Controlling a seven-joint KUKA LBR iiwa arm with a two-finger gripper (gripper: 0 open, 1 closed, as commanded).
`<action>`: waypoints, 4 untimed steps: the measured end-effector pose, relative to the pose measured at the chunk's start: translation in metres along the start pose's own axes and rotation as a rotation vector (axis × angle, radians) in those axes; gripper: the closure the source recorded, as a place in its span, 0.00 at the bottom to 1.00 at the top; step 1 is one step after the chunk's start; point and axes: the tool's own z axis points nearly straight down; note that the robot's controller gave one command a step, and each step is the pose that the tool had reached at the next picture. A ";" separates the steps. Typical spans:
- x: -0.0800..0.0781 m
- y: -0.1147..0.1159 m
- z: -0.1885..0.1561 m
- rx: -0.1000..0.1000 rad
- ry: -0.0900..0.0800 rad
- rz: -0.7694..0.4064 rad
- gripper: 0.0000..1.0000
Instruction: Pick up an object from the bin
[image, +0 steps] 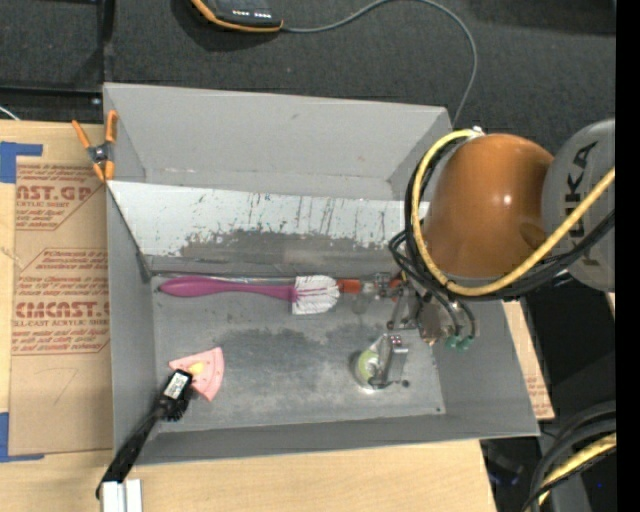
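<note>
Since the little round pale green thing (367, 366) lies right by the gripper (390, 370), I think it is the one to pick. It sits on the floor of the grey bin (260, 200), in the lower right part of the frame, near the front wall. The gripper is down low, just beside it and maybe touching it. I cannot tell if the gripper is open or closed, or if it has the thing yet. Up above sits the arm's big orange cover (490, 210). Farther up, by the back wall, is a small red thing (349, 287) next to a pink brush (230, 289) with white bristles. Far off in the lower left lie a pink wedge (203, 368) and a black tool (172, 392), touching each other. What could go wrong? A round thing rolls. If the gripper closes a bit to one side, it may push the thing away, or the thing may pop out on the way up. If the gripper goes too low, it may bump the floor.
</note>
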 end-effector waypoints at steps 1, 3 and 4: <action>0.000 0.000 0.000 0.000 0.000 0.000 0.00; 0.002 -0.016 0.073 -0.003 -0.003 -0.138 0.00; 0.000 -0.072 0.138 0.003 0.004 -0.038 0.00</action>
